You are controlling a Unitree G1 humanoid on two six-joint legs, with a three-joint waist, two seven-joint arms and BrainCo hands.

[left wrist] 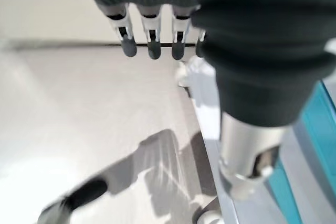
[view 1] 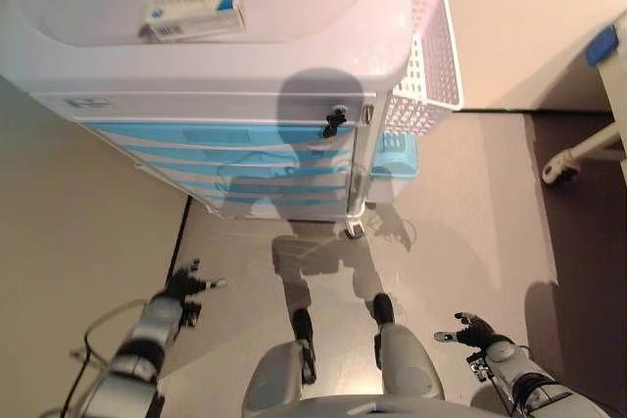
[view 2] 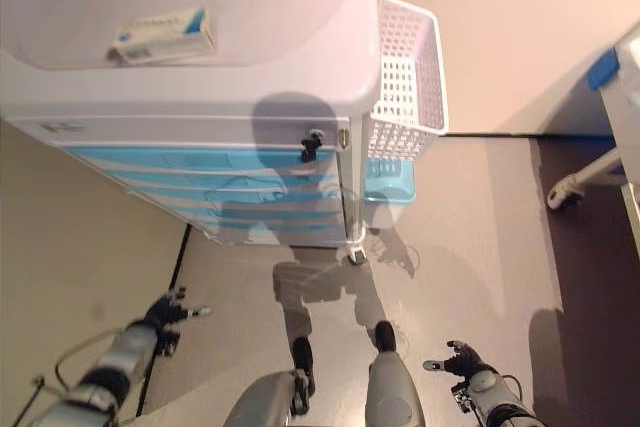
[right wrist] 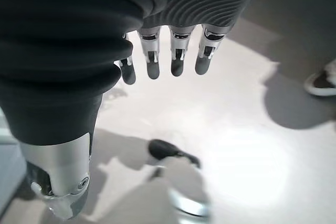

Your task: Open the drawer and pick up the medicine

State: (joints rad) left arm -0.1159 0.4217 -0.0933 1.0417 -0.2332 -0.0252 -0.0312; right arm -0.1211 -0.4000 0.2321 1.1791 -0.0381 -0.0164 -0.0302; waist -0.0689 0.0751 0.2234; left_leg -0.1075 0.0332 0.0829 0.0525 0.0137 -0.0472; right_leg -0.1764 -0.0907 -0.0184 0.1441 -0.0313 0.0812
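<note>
A white cart (view 1: 294, 70) with several blue-fronted drawers (view 1: 225, 159) stands ahead; all drawers look closed. A white and blue medicine box (view 1: 193, 13) lies on the cart's top. My left hand (view 1: 186, 284) hangs low at the lower left, fingers straight, holding nothing, well below the drawers. At the lower right my right hand (view 1: 475, 330) is also open and empty, far from the cart. In the wrist views the left fingers (left wrist: 152, 45) and the right fingers (right wrist: 176, 61) hang relaxed over the floor.
A white perforated basket (view 1: 426, 56) hangs on the cart's right side, above a light blue bin (view 1: 397, 159). A black key hangs in the lock at the drawer front's right end. A white leg on a caster (view 1: 563, 168) stands at the right.
</note>
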